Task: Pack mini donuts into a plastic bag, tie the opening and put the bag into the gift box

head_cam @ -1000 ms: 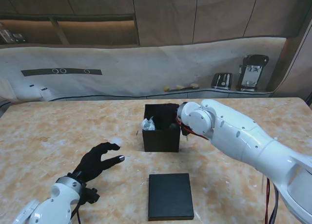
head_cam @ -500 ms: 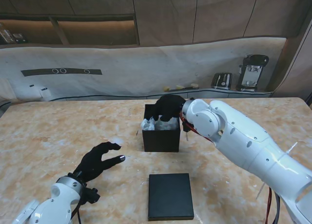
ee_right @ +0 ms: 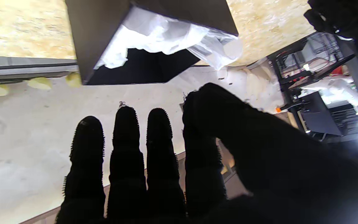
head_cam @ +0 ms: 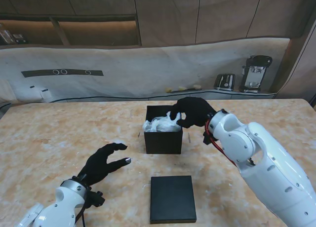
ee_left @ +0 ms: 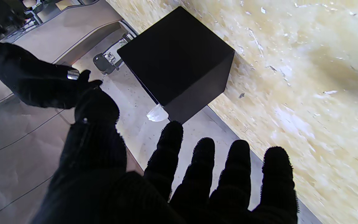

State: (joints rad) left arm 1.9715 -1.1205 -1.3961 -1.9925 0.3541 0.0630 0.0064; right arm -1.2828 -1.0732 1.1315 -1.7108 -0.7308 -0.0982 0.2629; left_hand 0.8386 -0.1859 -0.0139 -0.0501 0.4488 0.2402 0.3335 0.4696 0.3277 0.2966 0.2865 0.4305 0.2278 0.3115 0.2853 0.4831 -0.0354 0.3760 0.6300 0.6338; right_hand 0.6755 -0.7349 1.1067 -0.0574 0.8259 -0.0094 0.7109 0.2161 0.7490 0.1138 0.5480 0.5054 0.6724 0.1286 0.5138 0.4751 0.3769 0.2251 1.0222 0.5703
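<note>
Setting was a robotics lab: marble-pattern table point(head_cam: 59, 133), printed kitchen backdrop picturing a toaster and coffee machine, equipment rack point(ee_right: 318, 71) visible in right wrist view.

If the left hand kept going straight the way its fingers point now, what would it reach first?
Probably the black gift box. The left hand is open, fingers aimed across bare table toward the box's near corner; nothing lies between, though depth is uncertain.

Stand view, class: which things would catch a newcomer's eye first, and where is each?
The open black cardboard gift box at mid-table, crumpled clear plastic bag bulging from its top. The black-gloved right hand hangs at the box's right rim; the flat black square lid lies nearer to me.
</note>
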